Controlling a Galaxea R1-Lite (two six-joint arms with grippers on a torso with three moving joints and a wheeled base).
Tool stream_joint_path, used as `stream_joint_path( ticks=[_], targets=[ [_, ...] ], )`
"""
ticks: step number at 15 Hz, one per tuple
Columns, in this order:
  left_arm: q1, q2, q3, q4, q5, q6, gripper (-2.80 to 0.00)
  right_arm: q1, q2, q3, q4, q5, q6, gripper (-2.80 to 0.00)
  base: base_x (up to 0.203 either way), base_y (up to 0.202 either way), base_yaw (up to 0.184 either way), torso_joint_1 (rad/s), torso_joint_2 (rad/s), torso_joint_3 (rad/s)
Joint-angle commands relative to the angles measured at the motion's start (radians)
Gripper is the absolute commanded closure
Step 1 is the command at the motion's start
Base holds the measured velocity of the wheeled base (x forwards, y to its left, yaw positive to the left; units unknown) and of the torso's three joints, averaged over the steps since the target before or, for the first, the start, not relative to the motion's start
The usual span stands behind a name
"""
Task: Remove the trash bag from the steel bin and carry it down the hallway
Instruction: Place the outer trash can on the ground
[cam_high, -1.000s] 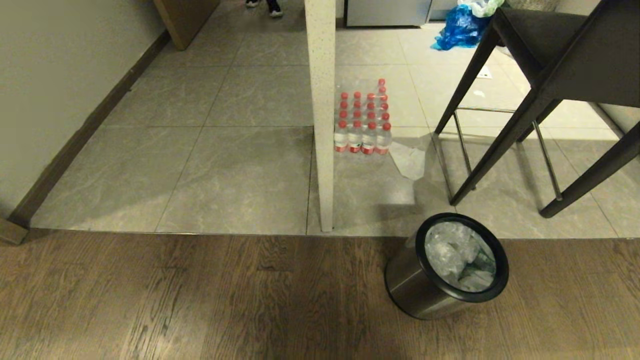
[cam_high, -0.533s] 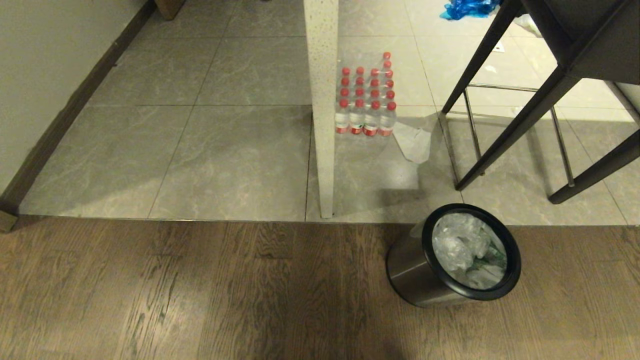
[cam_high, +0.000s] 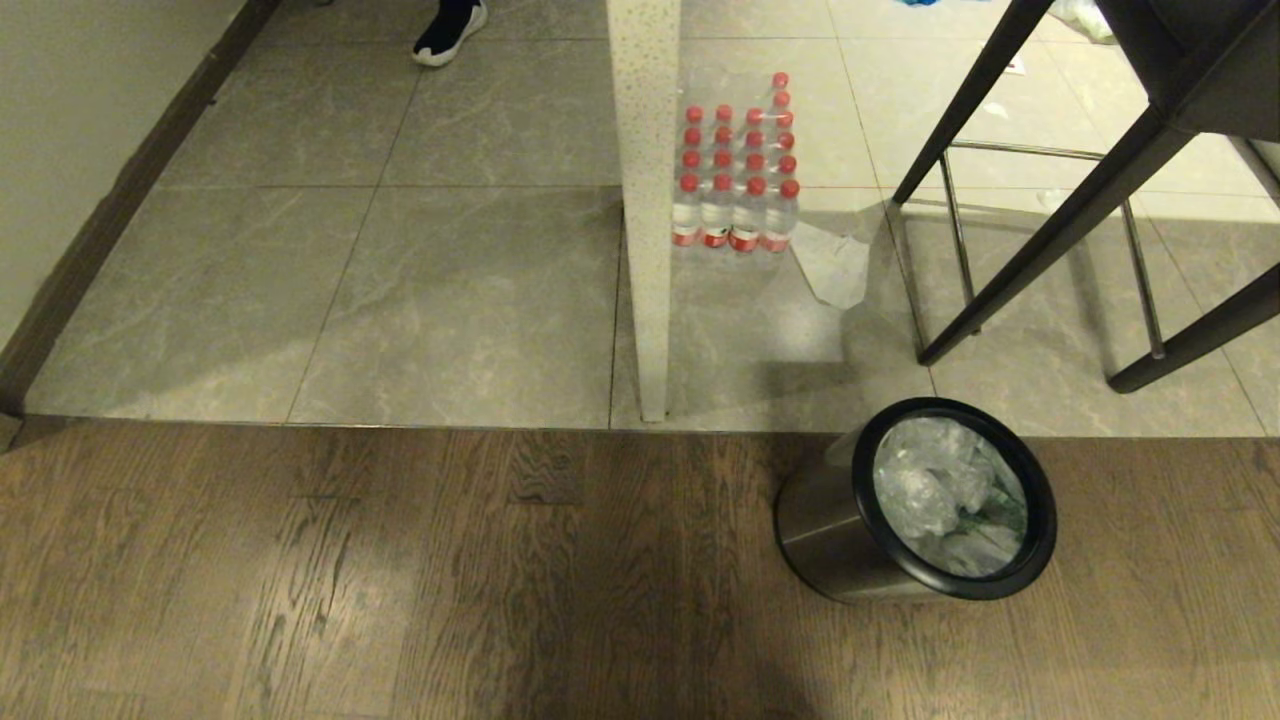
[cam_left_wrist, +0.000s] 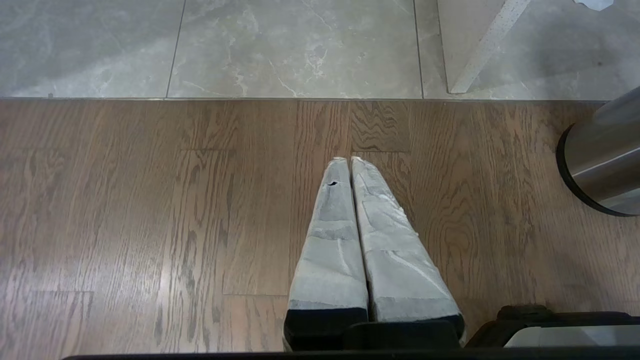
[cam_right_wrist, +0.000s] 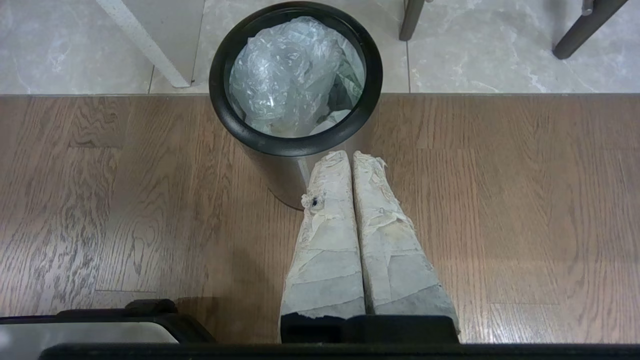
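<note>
Both end effectors, left (cam_left_wrist: 350, 161) and right (cam_right_wrist: 348, 155), are hanging closed and empty above the wood floor (cam_high: 400, 580), the trash bag (cam_high: 935, 490) sitting crumpled inside the steel bin (cam_high: 825, 520), so the right one should be opening before reaching in.

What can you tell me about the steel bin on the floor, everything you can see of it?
The steel bin is a small brushed-metal cylinder with a thick black rim ring and a black base ring. It stands upright on the dark wood-plank floor, right at the edge of the grey tiles, near a speckled white post and dark chair legs. A crinkly translucent trash bag fills it. Nothing grips it.
</note>
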Motion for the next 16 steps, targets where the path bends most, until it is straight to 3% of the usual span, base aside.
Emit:
stream_joint_path(
  ticks=[1, 13, 16],
  targets=[
    [0.000, 0.000, 0.000, -0.001, 0.000, 0.000, 0.00, 0.000, 0.000, 0.000, 0.000, 0.000, -0.001, 0.00, 0.000, 0.000, 0.000, 0.000, 0.00, 0.000],
    [0.000, 0.000, 0.000, -0.001, 0.000, 0.004, 0.00, 0.000, 0.001, -0.003, 0.011, -0.002, -0.009, 0.00, 0.000, 0.000, 0.000, 0.000, 0.00, 0.000],
    [-0.001, 0.000, -0.001, 0.009, -0.004, 0.043, 0.00, 0.000, 0.003, -0.004, 0.011, -0.002, -0.007, 0.00, 0.000, 0.000, 0.000, 0.000, 0.00, 0.000]
  ],
)
